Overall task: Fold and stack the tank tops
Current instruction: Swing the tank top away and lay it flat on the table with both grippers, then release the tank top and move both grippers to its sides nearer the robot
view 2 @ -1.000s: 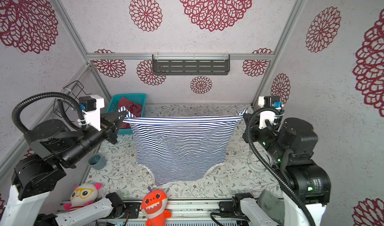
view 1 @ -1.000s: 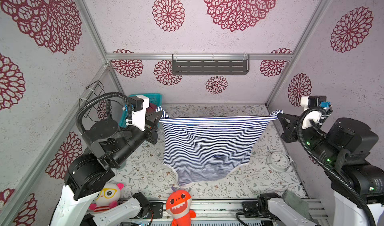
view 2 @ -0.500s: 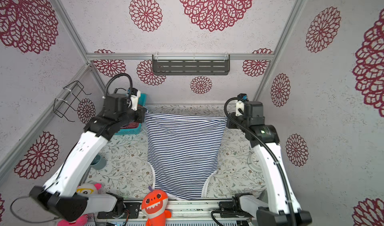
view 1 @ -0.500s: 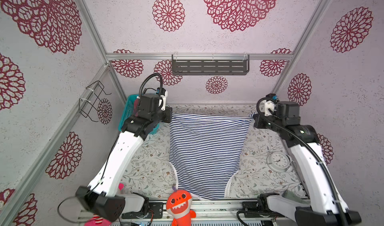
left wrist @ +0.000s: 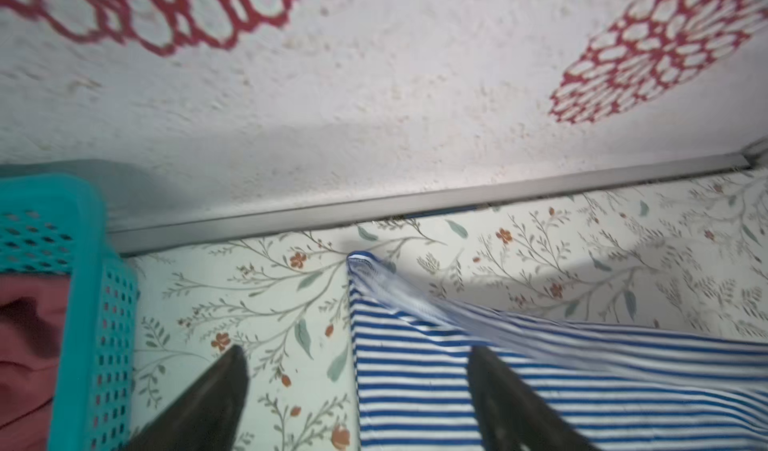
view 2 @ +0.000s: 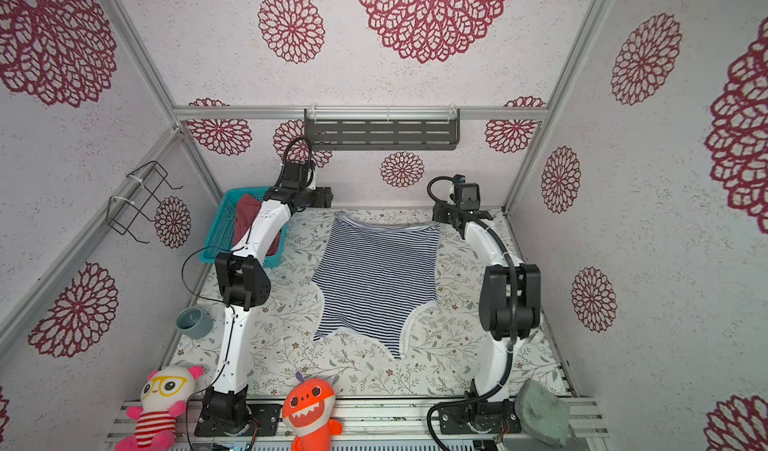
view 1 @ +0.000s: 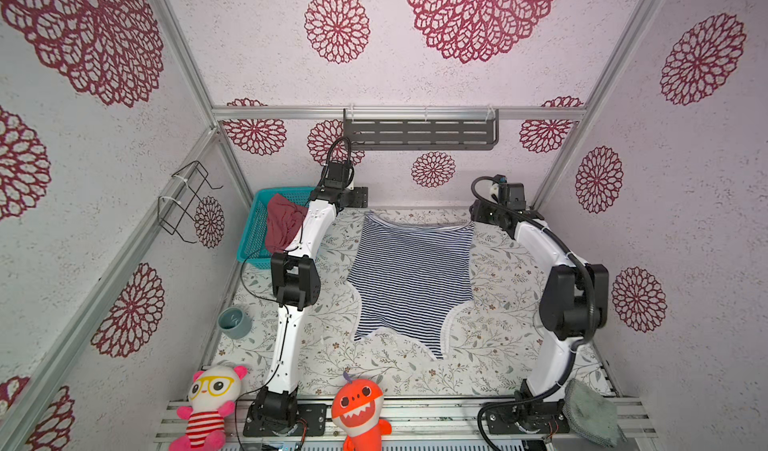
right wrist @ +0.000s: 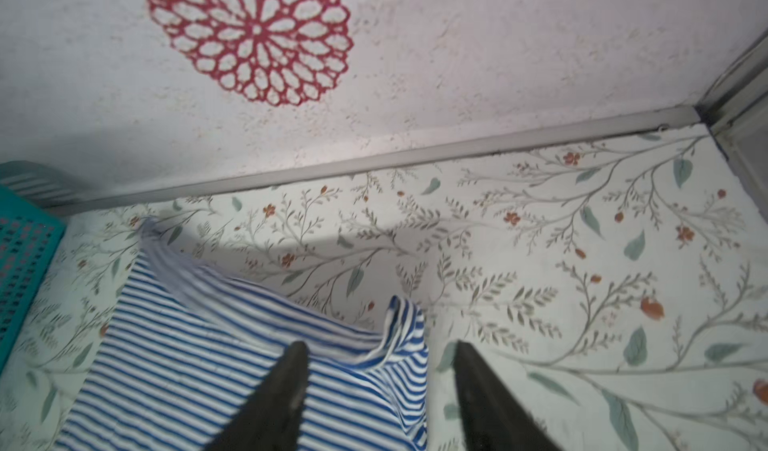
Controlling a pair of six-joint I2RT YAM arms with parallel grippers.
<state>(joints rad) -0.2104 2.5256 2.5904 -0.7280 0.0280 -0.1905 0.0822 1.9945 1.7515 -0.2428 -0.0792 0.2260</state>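
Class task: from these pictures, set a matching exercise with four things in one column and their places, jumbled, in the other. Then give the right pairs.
Things
1. navy-and-white striped tank top
2. dusty rose-red tank top
3. fuzzy grey-green cloth
4. small grey-blue cup

Places
A. bunched in the teal plastic basket
B. front right corner, on the metal rails
C. spread flat in the middle of the floral table
D. standing at that table's left edge

Pairs: 1-C, 2-A, 3-B, 4-D

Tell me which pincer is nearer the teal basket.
Left. The left pincer hangs open over the striped tank top's far corner, right beside the basket; the right pincer is over the opposite far corner, the garment's whole width away.
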